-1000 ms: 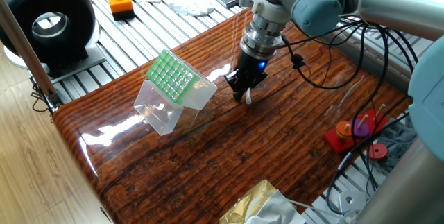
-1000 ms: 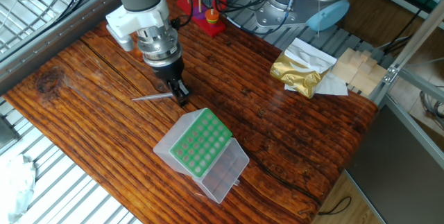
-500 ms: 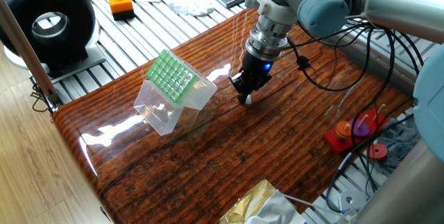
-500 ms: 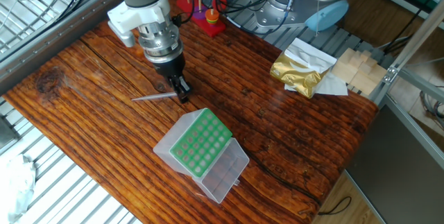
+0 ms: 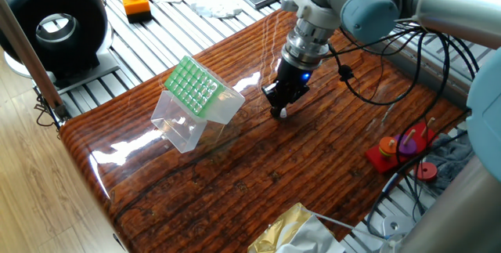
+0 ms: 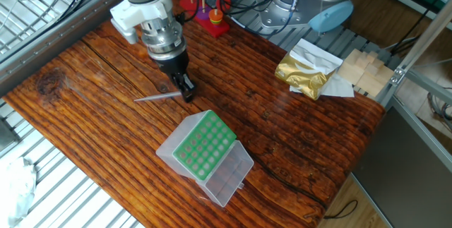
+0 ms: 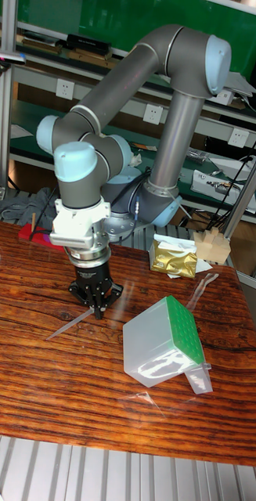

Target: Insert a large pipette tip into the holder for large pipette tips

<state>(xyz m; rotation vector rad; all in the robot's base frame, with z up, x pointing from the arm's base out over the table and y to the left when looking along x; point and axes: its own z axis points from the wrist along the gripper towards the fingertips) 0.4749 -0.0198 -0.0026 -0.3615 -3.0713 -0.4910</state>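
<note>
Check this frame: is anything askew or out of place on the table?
Yes. The holder for large pipette tips is tipped over, so its green grid faces up at a slant rather than level, with the clear lid splayed open. The large pipette tip is held in the gripper's fingers by its end.

Bright, even indoor light fills all three views. The glossy reddish-brown wooden tabletop (image 5: pixel 258 159) throws white glare streaks toward nine o'clock of the clear plastic box with the green grid top (image 5: pixel 196 96). Shadows are soft and short. Focus is sharp; edges show slight wide-angle stretching.
</note>
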